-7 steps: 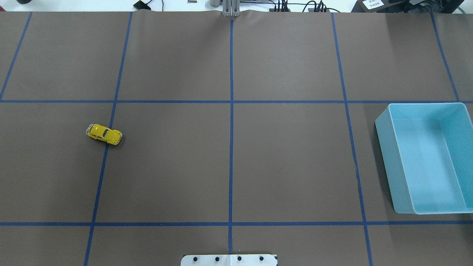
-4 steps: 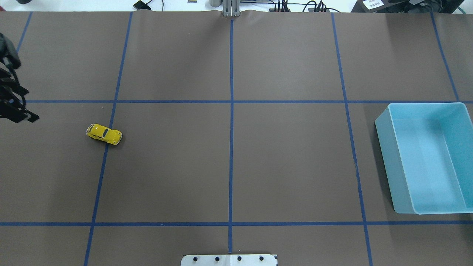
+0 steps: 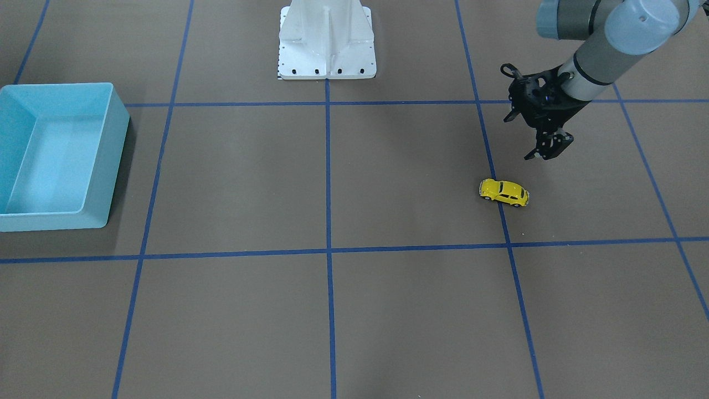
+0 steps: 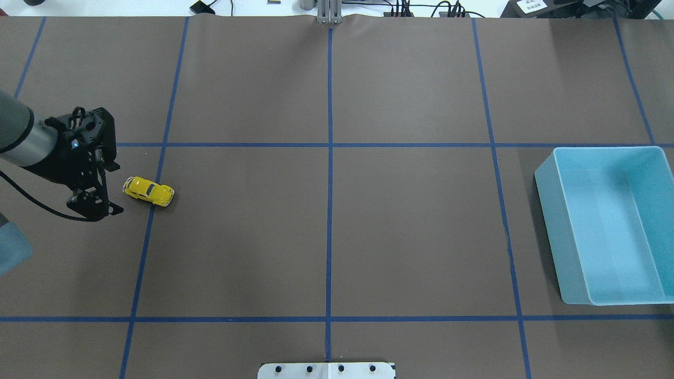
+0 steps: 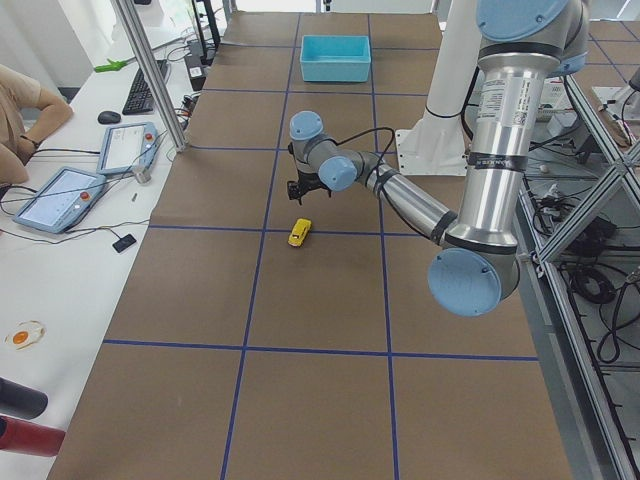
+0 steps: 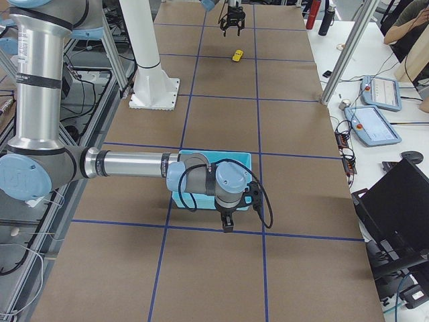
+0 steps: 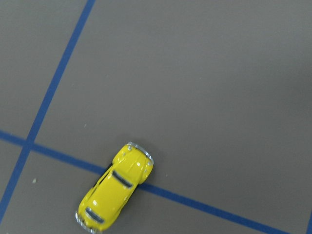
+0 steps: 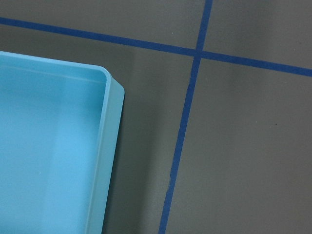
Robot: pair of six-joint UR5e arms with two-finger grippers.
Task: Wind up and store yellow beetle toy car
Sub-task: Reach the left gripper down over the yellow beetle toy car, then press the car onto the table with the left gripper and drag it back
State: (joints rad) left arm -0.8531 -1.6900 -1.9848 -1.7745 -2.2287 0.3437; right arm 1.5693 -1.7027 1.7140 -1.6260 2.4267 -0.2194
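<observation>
Yellow beetle toy car (image 4: 148, 190) sits on its wheels on the brown desk (image 4: 326, 237), on the robot's left half, straddling one of the blue tape lines (image 4: 330, 210). The left wrist view looks down on its roof, with the tape running beneath the body and silvery bumpers at both ends.

The left hand (image 4: 99, 193) hangs near the car on the outer side, pointing down at the desk and clear of the toy. Its fingers are spread apart and hold nothing.

The blue bin (image 4: 605, 150) stands well apart from the car, at the far right of the desk.

The right hand (image 6: 228, 225) appears only in the exterior right view, high over the desk just beside the bin's near wall. Whether it is released or clenched cannot be told. Its wrist camera looks down on one rounded corner of the bin and a crossing of tape lines beside it.
</observation>
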